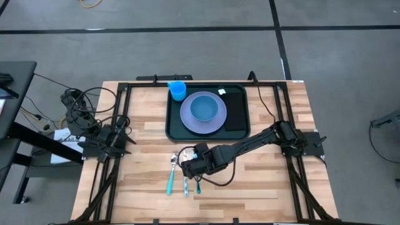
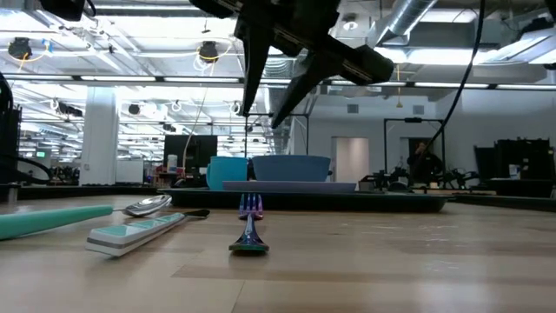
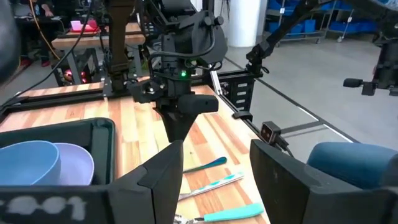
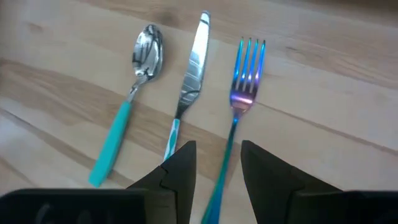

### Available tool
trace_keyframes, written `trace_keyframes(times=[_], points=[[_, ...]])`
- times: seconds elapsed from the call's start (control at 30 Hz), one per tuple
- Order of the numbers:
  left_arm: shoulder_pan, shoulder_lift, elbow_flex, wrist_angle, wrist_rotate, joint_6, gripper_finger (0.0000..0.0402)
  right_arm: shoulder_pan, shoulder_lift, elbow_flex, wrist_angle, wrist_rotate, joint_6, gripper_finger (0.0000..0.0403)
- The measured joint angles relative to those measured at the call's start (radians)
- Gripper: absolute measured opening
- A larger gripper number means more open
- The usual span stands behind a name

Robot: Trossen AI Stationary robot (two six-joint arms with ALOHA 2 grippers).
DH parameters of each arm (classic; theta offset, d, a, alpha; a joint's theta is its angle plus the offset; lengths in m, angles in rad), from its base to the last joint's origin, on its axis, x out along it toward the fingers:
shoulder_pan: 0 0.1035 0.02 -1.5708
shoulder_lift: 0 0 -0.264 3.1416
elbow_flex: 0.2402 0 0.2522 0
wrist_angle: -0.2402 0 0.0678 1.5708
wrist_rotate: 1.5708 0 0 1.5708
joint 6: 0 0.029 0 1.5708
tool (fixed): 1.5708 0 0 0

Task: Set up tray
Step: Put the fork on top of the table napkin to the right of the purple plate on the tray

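Above the fork (image 4: 239,106), the right gripper (image 4: 217,168) hangs with fingers parted, empty; misaligned descent could nudge the adjacent knife (image 4: 189,81).

Wooden table (image 1: 262,187) with tray (image 1: 174,128), spoon (image 1: 172,173), knife (image 1: 185,185), fork (image 1: 199,185).

both arms are dark, almost black, made of long thin tubes with chunky joints. the right arm (image 1: 250,145) has a thin black cable that loops out beside it. the right gripper (image 4: 217,171) has two flat black fingers (image 4: 177,171) with slanted, pointed tips. the left gripper (image 3: 214,174) has the same two wide black fingers with angled edges. a small green light glows on the right arm's wrist block. each arm sits on a black metal base with rails. the left arm (image 1: 109,139) has a tangle of black cables next to its base.
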State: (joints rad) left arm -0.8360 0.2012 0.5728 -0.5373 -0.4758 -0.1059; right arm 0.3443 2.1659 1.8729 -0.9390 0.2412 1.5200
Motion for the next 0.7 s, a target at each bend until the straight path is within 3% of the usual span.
trace_keyframes(times=[0.23, 0.43, 0.7], points=[[0.0, 0.0, 0.0, -0.003, 0.026, -0.013, 0.0175, -0.005, 0.082, 0.004, 0.067, -0.032, -0.009, 0.0118], [0.0, 0.002, 0.0, -0.005, 0.024, -0.013, 0.0175, 0.003, 0.072, 0.001, 0.027, 0.02, -0.028, 0.0118], [0.0, 0.002, 0.0, -0.003, 0.023, -0.013, 0.0175, 0.0, 0.092, 0.0, 0.119, -0.008, -0.027, 0.0118]])
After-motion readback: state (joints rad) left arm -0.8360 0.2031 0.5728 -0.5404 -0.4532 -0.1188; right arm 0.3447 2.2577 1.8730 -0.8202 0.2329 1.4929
